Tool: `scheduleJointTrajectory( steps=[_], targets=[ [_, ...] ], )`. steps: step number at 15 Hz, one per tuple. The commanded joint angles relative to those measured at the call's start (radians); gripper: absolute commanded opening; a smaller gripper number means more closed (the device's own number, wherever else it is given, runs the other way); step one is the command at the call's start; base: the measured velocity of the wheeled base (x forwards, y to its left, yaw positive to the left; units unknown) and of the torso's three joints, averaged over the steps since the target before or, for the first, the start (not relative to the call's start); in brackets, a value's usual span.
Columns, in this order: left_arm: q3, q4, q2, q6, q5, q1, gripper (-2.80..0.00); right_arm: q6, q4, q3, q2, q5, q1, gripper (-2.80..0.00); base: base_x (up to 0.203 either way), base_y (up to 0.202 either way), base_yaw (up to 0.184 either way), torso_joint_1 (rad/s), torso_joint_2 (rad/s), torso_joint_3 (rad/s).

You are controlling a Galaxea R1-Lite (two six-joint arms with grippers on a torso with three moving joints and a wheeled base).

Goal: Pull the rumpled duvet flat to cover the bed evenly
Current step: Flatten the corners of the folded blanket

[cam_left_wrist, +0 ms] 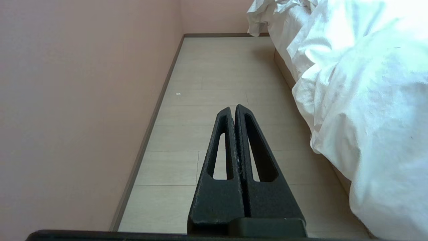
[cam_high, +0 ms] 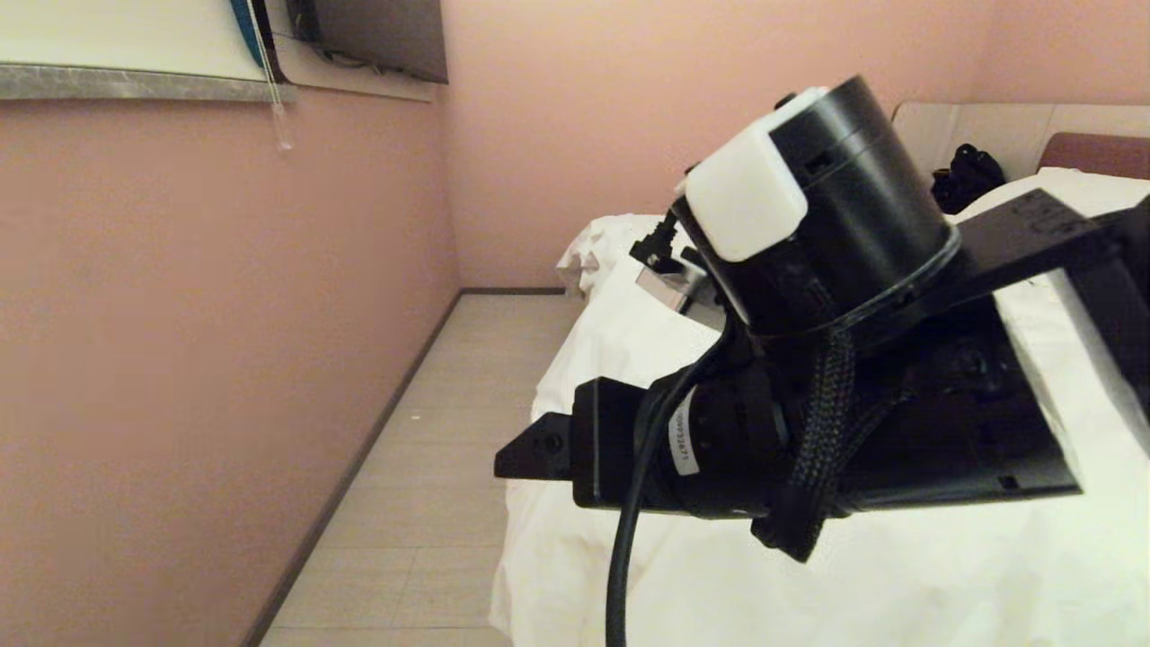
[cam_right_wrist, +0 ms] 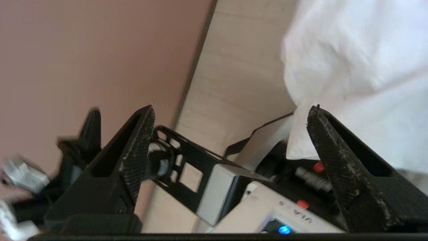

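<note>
The white duvet (cam_high: 611, 359) lies wrinkled over the bed, and its edge (cam_left_wrist: 367, 100) hangs down past the bed's beige base (cam_left_wrist: 284, 68). A bunched fold (cam_high: 597, 247) sits at the far corner. The brown headboard (cam_high: 1096, 153) shows at the far right. My right arm (cam_high: 809, 270) fills the head view, raised above the duvet's near part. In its wrist view my right gripper (cam_right_wrist: 231, 110) is open wide with nothing between the fingers, and the duvet (cam_right_wrist: 361, 50) lies beyond one fingertip. My left gripper (cam_left_wrist: 234, 107) is shut and empty, parked over the floor beside the bed.
A narrow strip of pale plank floor (cam_high: 431, 467) runs between the pink wall (cam_high: 198, 341) and the bed. A black bag (cam_high: 966, 175) sits by the headboard. My own white base with a blue light (cam_right_wrist: 284, 230) shows behind the right fingers.
</note>
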Motion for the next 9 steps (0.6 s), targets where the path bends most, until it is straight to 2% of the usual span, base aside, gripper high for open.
scheduleJointTrajectory(
  steps=[1, 4, 7, 8, 9],
  targets=[
    [0.000, 0.000, 0.000, 0.000, 0.000, 0.000, -2.80, 0.116, 0.002, 0.012, 0.008, 0.090, -0.048, 0.00, 0.000, 0.000, 0.000, 0.000, 0.00, 0.000],
    [0.000, 0.000, 0.000, 0.000, 0.000, 0.000, -2.80, 0.119, 0.000, -0.019, 0.005, 0.108, -0.190, 0.00, 0.000, 0.000, 0.000, 0.000, 0.00, 0.000],
    [0.000, 0.000, 0.000, 0.000, 0.000, 0.000, -2.80, 0.091, 0.000, -0.057, 0.021, 0.106, -0.376, 0.00, 0.000, 0.000, 0.000, 0.000, 0.00, 0.000],
    [0.000, 0.000, 0.000, 0.000, 0.000, 0.000, -2.80, 0.085, 0.007, -0.057, 0.023, 0.106, -0.426, -2.80, 0.000, 0.000, 0.000, 0.000, 0.00, 0.000],
    [0.000, 0.000, 0.000, 0.000, 0.000, 0.000, -2.80, 0.081, 0.031, -0.041, 0.020, 0.107, -0.457, -2.80, 0.000, 0.000, 0.000, 0.000, 0.00, 0.000]
  ],
)
